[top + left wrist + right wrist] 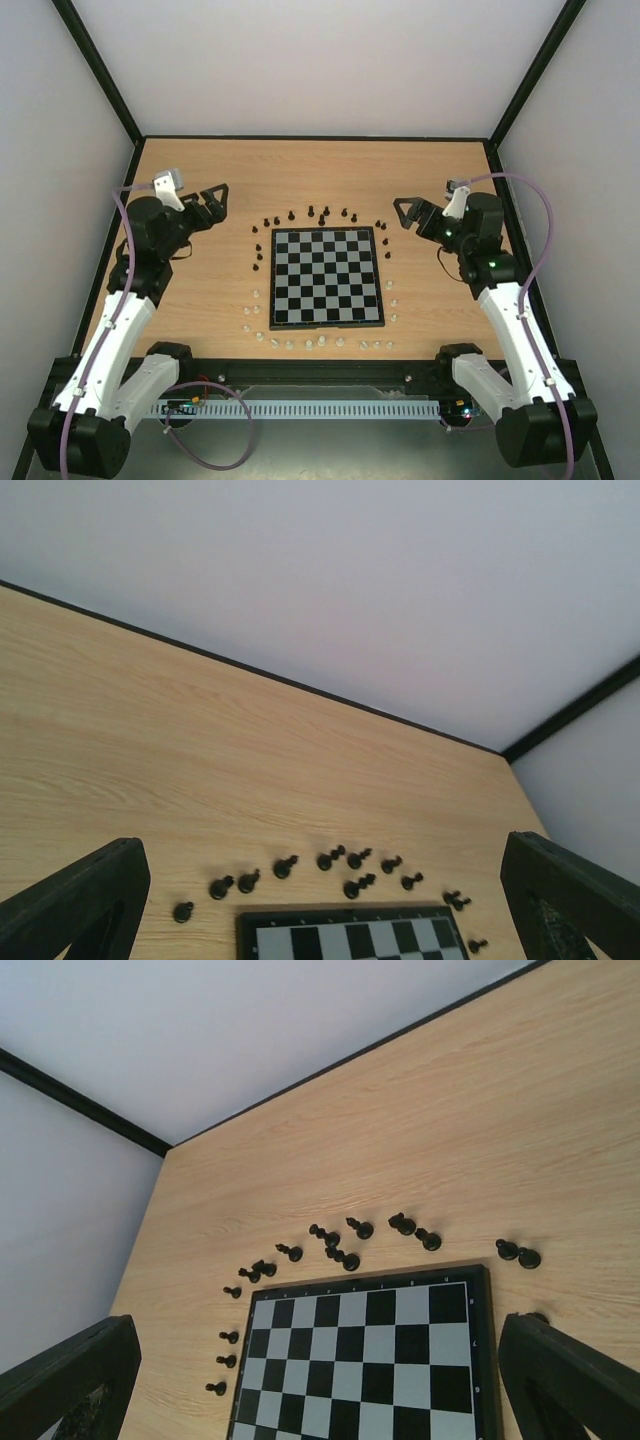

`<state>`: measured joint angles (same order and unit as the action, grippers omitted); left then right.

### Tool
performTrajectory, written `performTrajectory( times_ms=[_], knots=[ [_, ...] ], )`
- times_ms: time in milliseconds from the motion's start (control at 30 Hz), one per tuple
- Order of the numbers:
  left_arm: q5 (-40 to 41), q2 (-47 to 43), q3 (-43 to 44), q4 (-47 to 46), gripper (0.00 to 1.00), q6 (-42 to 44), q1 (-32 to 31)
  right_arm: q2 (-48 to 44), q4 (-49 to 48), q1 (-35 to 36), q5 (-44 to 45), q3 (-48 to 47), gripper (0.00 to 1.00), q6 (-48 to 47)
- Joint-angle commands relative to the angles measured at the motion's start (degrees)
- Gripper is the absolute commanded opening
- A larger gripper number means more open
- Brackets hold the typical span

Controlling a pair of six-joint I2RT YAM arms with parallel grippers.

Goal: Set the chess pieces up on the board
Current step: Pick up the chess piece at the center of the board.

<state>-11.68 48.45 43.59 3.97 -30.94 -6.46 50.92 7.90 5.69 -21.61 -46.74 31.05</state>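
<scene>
From above, the board [327, 276] lies flat at the middle of the table [440, 170], square to its edges, with no piece on any check. The black pieces [310, 210] stand on the wood in a loose arc round the board's far edge and down past its two far corners, just beside the border but apart from it. The white pieces [290, 344] ring the near edge and near corners the same way. The left gripper [218, 205] hangs over bare wood left of the arc, jaws spread wide and holding nothing. The right gripper [398, 214] mirrors it on the right, also spread and empty. In the left wrist view its two dark fingers [85, 900] sit at the lower corners, wide apart, holding nothing. Between them runs a row of black pieces, and the board's far edge shows at the bottom. In the right wrist view the fingers [570, 1370] are likewise far apart and grip nothing. The board's far part fills the space between them, and black pieces curve round its far edge and left side.
</scene>
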Motion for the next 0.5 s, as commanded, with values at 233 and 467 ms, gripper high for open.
performTrajectory(
  times_ms=[233, 467],
  knots=[
    [-6.7, 1.4, -1.1, -2.3, 0.99, 1.6, -0.2, 6.0, -2.6, 0.2, -2.9, 3.1, 0.99, 2.7],
    [3.0, 5.0, -1.2, 2.1, 0.99, -1.7, -1.8, 11.1, 0.2, 3.2, 14.1, 0.9, 0.99, -0.9]
  ],
)
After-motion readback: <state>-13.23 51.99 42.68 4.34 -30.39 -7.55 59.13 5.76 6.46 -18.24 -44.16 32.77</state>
